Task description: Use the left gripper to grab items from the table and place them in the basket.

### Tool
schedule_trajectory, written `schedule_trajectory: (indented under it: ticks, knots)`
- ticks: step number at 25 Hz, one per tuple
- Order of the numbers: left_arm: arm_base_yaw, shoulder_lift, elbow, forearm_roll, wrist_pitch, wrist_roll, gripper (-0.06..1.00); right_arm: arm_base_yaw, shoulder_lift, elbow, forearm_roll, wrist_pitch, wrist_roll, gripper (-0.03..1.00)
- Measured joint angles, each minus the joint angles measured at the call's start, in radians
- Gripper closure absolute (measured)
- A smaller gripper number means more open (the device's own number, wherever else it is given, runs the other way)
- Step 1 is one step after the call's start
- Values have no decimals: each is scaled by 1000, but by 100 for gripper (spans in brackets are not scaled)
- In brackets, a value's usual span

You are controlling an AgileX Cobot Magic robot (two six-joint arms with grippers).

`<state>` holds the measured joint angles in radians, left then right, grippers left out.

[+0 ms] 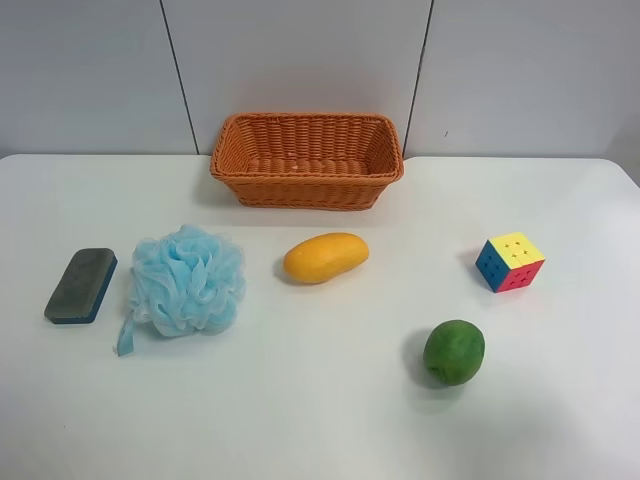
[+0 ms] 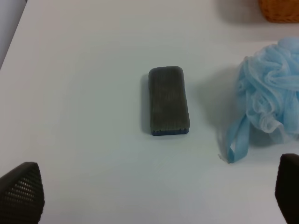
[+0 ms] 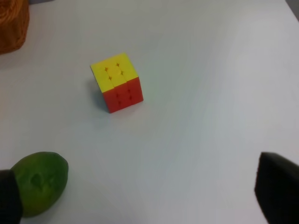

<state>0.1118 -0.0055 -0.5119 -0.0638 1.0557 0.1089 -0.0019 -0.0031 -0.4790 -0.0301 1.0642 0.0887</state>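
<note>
Evidently no item is in the basket (image 1: 306, 160) yet. The left jaws stand wide open and empty above the bench (image 2: 70, 70), probably held high to give a clear view of the choices. The eraser block (image 2: 168, 100) lies flat ahead of them, about midway between the two jaws, and looks the easiest thing to close on. The bath pouf (image 2: 268, 93) sits ahead of one jaw, its strap (image 2: 236, 140) trailing toward it, with the basket farther ahead. The right jaws are also spread and hold nothing; the green fruit (image 3: 39, 182) is beside one jaw and the puzzle cube (image 3: 117, 81) ahead. The mango (image 1: 325, 257) lies apart, and this spacing likely leaves room for each grasp.
</note>
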Motion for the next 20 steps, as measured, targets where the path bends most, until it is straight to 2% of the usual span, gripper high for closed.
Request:
schedule_trajectory:
  ticks: [20]
  knots:
    - [0,0,0,0,0,0,-5,0,0,0,0,0,0,-2]
